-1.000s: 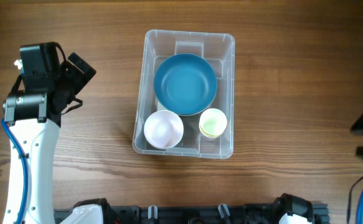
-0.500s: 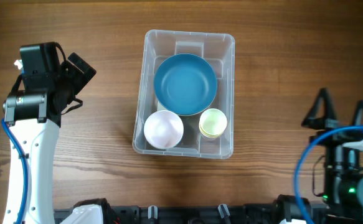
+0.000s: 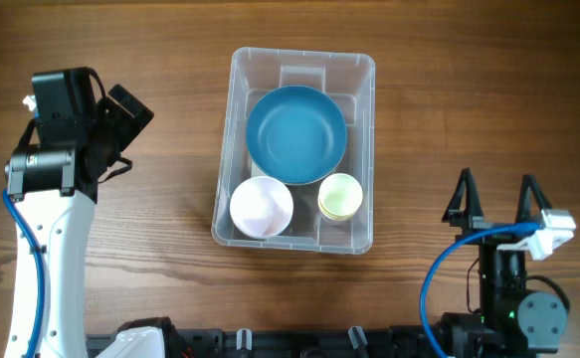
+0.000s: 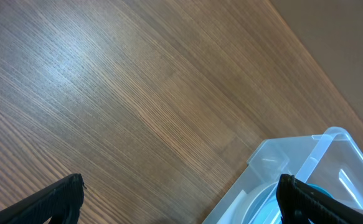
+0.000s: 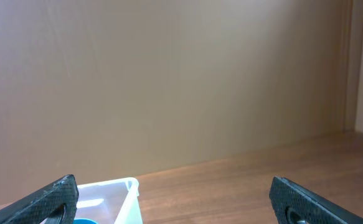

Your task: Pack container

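From overhead, the container [image 3: 304, 68] sits mid-surface [image 3: 469, 80], long side running 12 to 6. Inside it a blue bowl [image 3: 295, 134] fills the 12 o'clock half, a white bowl [image 3: 261, 207] lies at 7 and a pale green cup [image 3: 340, 196] at 5. The white bowl touches the blue bowl's edge. My left pincer [image 3: 130, 137] hangs well out at the container's 9 o'clock, jaws spread wide and holding nothing. My right pincer [image 3: 495, 181] is at its 4 o'clock, apart from it, fingers also spread wide and empty.

From my left wrist, my left pincer [image 4: 180, 199] shows only as two dark fingertips at the lower corners, far apart, with bare wood between them. A corner of the container [image 4: 330, 155] juts in at 4 o'clock.

From my right wrist, my right pincer [image 5: 175, 198] is again wide open with nothing between the fingers. The container's corner [image 5: 109, 193] peeks in at 7 o'clock, just beside the left finger, with a plain tan wall behind.
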Robot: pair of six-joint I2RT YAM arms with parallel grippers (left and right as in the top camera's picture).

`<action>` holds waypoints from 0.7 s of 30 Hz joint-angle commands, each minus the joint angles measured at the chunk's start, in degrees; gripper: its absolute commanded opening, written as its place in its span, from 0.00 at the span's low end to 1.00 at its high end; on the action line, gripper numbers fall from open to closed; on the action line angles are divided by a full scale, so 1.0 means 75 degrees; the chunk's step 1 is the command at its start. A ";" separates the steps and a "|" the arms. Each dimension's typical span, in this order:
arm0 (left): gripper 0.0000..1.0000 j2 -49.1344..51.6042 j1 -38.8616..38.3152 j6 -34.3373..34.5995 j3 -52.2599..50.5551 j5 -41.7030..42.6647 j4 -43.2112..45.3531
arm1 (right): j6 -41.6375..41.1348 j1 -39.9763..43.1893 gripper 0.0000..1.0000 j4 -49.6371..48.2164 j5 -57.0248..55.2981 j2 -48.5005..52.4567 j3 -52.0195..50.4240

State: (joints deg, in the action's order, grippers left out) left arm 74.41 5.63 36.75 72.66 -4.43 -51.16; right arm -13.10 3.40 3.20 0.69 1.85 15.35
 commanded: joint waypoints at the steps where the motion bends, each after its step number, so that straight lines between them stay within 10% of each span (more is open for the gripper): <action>1: 1.00 -0.0020 0.0032 -0.0017 0.0044 0.0064 0.0009 | 0.0119 -0.0108 1.00 -0.0172 0.0262 -0.0201 -0.0213; 21: 1.00 -0.0020 0.0032 -0.0017 0.0044 0.0067 0.0012 | -0.0035 -0.0146 1.00 0.0140 0.0259 -0.0219 -0.1524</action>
State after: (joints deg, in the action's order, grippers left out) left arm 74.41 5.63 36.75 72.66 -4.43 -51.16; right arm -15.16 2.66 2.63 1.52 1.15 3.95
